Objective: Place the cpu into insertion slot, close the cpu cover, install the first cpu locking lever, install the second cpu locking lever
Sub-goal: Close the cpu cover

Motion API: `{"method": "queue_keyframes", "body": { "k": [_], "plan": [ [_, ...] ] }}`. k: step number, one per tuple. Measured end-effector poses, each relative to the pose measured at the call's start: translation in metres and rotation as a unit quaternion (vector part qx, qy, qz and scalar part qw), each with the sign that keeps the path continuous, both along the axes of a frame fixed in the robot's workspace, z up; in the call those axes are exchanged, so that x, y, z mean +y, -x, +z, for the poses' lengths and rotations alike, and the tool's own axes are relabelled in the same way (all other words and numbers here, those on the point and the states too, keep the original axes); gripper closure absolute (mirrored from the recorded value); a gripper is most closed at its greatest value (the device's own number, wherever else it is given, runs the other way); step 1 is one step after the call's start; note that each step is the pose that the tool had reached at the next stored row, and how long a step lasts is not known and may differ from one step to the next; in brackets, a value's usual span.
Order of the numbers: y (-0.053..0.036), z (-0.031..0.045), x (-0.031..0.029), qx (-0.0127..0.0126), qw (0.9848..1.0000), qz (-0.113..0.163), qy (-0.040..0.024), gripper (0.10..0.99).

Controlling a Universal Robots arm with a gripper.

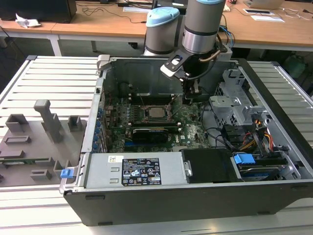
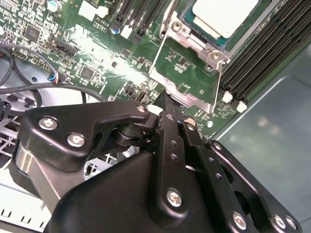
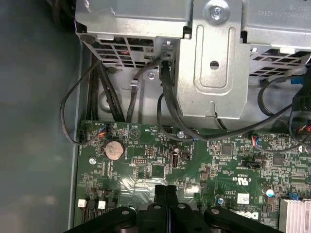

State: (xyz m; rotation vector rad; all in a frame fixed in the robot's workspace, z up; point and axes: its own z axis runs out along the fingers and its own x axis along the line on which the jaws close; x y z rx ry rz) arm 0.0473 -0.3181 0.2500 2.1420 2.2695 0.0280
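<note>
The cpu (image 1: pixel 156 113) (image 2: pixel 224 14), with its pale silvery top up, lies in the insertion slot (image 1: pixel 146 112) on the green board inside the open computer case. A silvery metal frame, the cpu cover (image 2: pixel 181 29), stands open at an angle beside it. My gripper (image 1: pixel 191 100) hangs over the board to the exterior view's right of the slot, close to the drive cage. Its black fingers (image 3: pixel 160 194) are pressed together with nothing between them, and in the second wrist view the gripper (image 2: pixel 167 109) sits a short way from the slot's metal bracket.
A long black expansion card (image 1: pixel 149 133) lies in front of the slot, and memory slots (image 2: pixel 262 53) run beside it. A metal drive cage (image 1: pixel 234 105), loose cables (image 1: pixel 254 137) and the power supply (image 1: pixel 139 171) crowd the case. A grey fixture tray (image 1: pixel 34 142) sits at the exterior view's left.
</note>
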Motion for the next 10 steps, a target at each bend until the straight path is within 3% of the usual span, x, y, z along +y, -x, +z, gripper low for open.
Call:
{"method": "queue_keyframes", "body": {
  "k": [10],
  "plan": [
    [0.0049, 0.0000, 0.0000, 0.0000, 1.0000, 0.000, 0.0000, 0.980]
  ]
}}
